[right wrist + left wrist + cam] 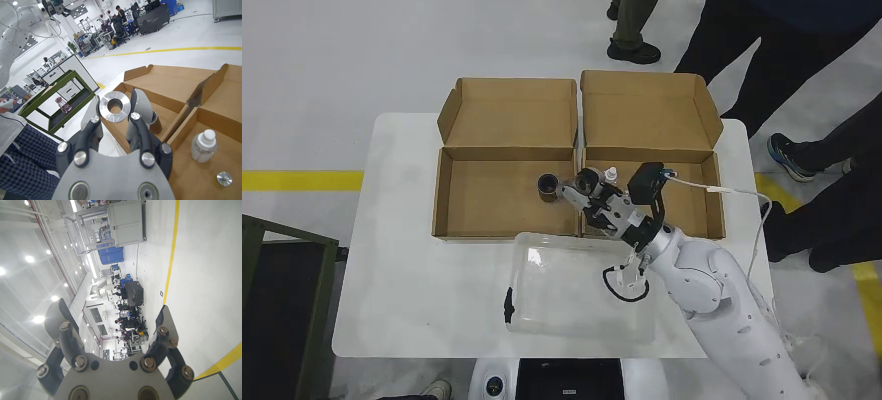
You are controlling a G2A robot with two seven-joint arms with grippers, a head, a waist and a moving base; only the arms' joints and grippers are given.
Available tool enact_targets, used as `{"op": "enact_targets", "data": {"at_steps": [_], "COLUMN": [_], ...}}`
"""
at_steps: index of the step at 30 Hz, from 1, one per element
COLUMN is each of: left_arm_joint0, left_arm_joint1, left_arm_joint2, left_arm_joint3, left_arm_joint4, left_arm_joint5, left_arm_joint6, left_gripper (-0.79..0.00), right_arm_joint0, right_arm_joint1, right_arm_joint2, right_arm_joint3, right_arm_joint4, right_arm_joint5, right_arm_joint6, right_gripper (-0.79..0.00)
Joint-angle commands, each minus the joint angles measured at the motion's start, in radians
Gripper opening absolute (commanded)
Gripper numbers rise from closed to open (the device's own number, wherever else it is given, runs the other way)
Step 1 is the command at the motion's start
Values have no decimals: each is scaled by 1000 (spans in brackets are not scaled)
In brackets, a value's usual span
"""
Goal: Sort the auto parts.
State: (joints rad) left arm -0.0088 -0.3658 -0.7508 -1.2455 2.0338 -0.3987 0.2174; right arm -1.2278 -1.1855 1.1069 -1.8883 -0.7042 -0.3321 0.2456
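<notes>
Pinches a silver metal ring (115, 117) in the right tool (115, 100), centre frame, above brown cardboard boxes (492, 195), seemingly for sorting; holds the left tool (113, 306) spread.

Bright, even light falls from above on the white table (402, 250), leaving only faint, soft shadows. The boxes (492, 200) on its far half are shaded inside along their walls. The clear tray (552, 290) at its near edge catches glints. The metal ring (115, 107) shines with pale glare. In the left wrist view, ceiling lamps (38, 319) glow as round spots and the yellow floor line (171, 256) bows.
</notes>
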Motion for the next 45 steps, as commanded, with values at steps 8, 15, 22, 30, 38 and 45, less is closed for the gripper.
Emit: {"op": "enact_targets", "data": {"at_steps": [8, 15, 22, 30, 38, 45], "left_arm_joint0": [0, 0, 0, 0, 0, 0], "left_arm_joint1": [0, 0, 0, 0, 0, 0], "left_arm_joint2": [0, 0, 0, 0, 0, 0], "left_arm_joint3": [0, 0, 0, 0, 0, 0], "left_arm_joint4": [0, 0, 0, 0, 0, 0], "left_arm_joint5": [0, 0, 0, 0, 0, 0], "left_arm_joint6": [0, 0, 0, 0, 0, 0], "left_gripper": [0, 0, 0, 0, 0, 0], "right_arm_joint0": [27, 87, 155, 240, 313, 364], "right_arm_joint1": [1, -5, -16, -30, -52, -71], "right_arm_joint2": [0, -42, -103, -179, -247, -296], "right_arm_joint3": [11, 51, 98, 146, 236, 301], "right_arm_joint4": [-58, -114, -217, -338, -367, -368], "right_arm_joint5": [-20, -42, -58, -92, -101, -130], "right_arm_joint6": [61, 128, 172, 232, 263, 292], "right_gripper": [-785, -785, -785, -785, -785, -785]}}
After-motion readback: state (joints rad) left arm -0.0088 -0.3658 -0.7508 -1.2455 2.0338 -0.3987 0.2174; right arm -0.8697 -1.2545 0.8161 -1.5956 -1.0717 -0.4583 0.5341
